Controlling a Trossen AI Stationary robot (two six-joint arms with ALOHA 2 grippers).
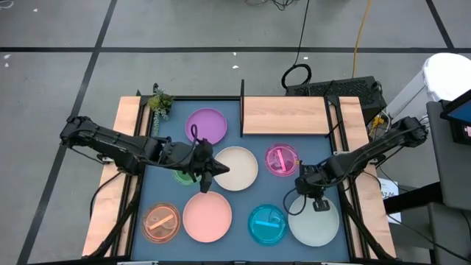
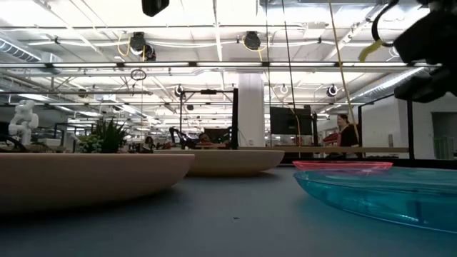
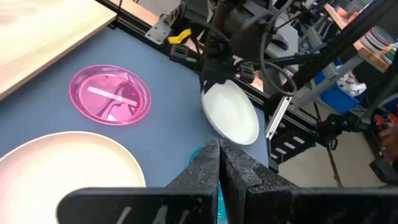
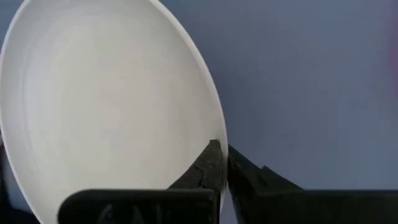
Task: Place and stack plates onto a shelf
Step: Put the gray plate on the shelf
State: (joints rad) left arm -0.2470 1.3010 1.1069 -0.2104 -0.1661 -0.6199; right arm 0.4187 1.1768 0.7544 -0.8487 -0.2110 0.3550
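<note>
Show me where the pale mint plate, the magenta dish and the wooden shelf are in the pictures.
pale mint plate (image 1: 318, 224): high view, on its bare middle, below the right gripper.
magenta dish (image 3: 112, 96): left wrist view, on its middle.
wooden shelf (image 1: 285, 115): high view, on the middle of the bare board.

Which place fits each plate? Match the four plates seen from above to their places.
Things:
1. purple plate
2. orange dish
3. pale mint plate
4. green dish

Places:
A. mostly hidden under the left arm
B. rim pinched in the shut right hand
C. beside the shelf, at its black panel end
D. next to the pink plate, at the mat's corner

Pairs: 1-C, 2-D, 3-B, 4-A
</note>
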